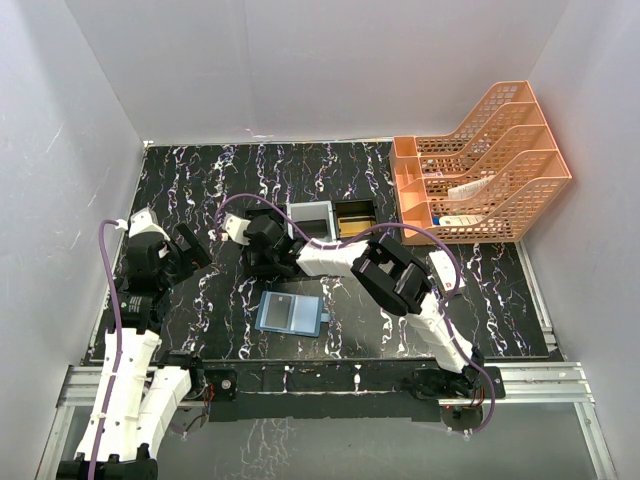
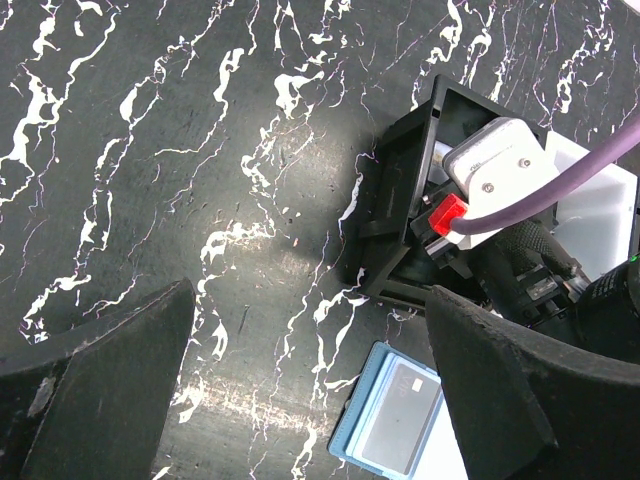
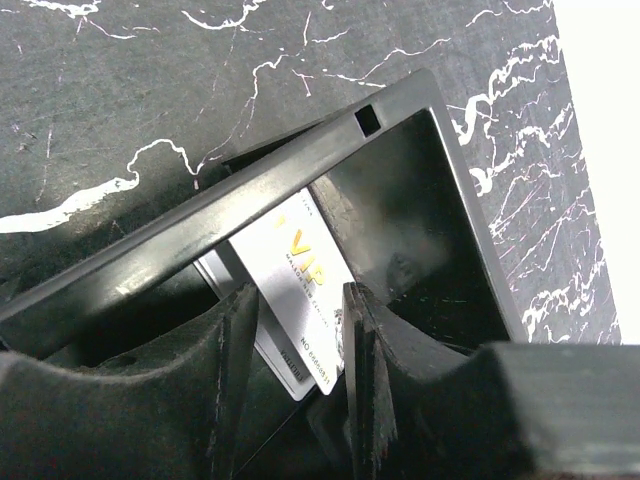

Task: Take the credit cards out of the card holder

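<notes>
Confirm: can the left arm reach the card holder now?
Likely yes. The card holder lies in the open, and the open left gripper hovers beside it with nothing between. The right gripper is at the tray, beyond the holder, not across the path.

Both arms I drive are built alike: the left arm [image 1: 130,365] and right arm [image 1: 437,325] have glossy white link shells joined by blocky black joint housings. A purple cable [image 1: 119,320] runs along the left one. On the right wrist another purple lead [image 2: 560,190] meets a red connector [image 2: 447,215] beside a silver-grey plate [image 2: 497,160] with small screw heads. On the left gripper [image 2: 310,295] the fingers [image 2: 100,385] are matte black wedges, one with a pale scuff. On the right gripper [image 3: 300,300] the pads [image 3: 235,370] are the same grainy black.
</notes>
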`<action>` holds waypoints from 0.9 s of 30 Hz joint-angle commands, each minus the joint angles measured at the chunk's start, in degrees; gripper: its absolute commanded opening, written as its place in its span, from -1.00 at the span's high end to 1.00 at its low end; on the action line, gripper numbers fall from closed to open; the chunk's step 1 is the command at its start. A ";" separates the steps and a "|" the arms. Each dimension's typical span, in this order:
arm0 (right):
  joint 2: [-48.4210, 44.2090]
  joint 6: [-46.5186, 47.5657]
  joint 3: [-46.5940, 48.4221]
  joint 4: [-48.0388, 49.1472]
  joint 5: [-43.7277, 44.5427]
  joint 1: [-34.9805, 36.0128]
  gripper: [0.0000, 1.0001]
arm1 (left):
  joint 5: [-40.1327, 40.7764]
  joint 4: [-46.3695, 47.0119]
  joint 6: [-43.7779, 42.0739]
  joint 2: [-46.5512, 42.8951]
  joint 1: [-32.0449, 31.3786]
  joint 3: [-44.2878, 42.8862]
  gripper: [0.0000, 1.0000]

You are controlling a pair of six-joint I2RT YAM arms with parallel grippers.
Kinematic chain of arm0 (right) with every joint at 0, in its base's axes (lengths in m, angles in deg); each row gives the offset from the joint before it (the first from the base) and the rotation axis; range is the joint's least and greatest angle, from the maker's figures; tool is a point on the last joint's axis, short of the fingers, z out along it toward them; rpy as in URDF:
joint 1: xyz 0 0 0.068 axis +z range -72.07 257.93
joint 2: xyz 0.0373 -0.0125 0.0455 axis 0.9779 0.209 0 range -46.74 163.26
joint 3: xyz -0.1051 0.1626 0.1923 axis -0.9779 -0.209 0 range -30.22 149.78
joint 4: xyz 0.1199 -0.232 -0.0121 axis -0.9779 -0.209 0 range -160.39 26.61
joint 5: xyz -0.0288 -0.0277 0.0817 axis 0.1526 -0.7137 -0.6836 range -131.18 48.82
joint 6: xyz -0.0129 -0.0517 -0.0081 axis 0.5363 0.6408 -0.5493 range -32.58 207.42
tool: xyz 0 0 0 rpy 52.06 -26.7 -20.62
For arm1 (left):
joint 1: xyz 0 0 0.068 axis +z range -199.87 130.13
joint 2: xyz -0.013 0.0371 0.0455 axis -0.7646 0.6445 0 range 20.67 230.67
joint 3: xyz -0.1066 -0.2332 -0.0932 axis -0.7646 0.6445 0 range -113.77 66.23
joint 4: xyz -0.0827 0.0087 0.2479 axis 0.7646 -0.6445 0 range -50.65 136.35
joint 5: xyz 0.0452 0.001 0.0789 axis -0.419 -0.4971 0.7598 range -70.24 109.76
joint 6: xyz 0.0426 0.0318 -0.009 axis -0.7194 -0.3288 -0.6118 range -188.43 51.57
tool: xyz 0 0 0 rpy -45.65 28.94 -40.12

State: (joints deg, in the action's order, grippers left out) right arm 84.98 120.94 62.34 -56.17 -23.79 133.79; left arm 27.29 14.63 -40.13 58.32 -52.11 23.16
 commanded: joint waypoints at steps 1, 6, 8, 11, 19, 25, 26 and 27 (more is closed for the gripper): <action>-1.02 -0.94 2.74 0.56 -1.15 -0.32 0.23 | 0.73 -0.26 -0.70 -0.56 0.23 -0.35 -0.97; -2.79 -2.95 2.51 -0.20 -3.94 -0.41 0.22 | 0.63 -0.27 -0.61 -0.56 0.22 -0.35 -0.97; -3.84 -3.99 2.25 0.19 -5.24 -0.60 0.18 | 0.60 -0.24 -0.61 -0.47 0.22 -0.35 -0.97; -5.81 -5.64 1.58 0.96 -7.28 -0.76 0.13 | 0.15 -0.18 -0.70 -0.32 0.22 -0.32 -0.97; -16.54 -14.59 -8.58 10.13 -5.80 -0.99 -0.04 | -0.04 -0.19 -0.70 -0.35 0.22 -0.29 -0.97; -28.62 -31.97 -21.56 18.25 4.68 -1.02 -0.08 | -1.74 0.51 -0.78 0.98 0.26 0.03 -0.97; -30.91 -36.31 -24.62 17.73 4.86 -1.01 -0.08 | -1.92 0.68 -0.78 1.27 0.22 0.05 -0.97; -33.76 -41.03 -27.20 17.41 4.26 -1.01 -0.08 | -2.40 0.83 -0.88 1.55 0.26 0.21 -0.97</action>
State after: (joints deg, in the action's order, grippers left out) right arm 60.18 98.23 41.99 -44.54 -24.27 133.05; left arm 26.53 14.65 -40.22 59.04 -52.11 23.16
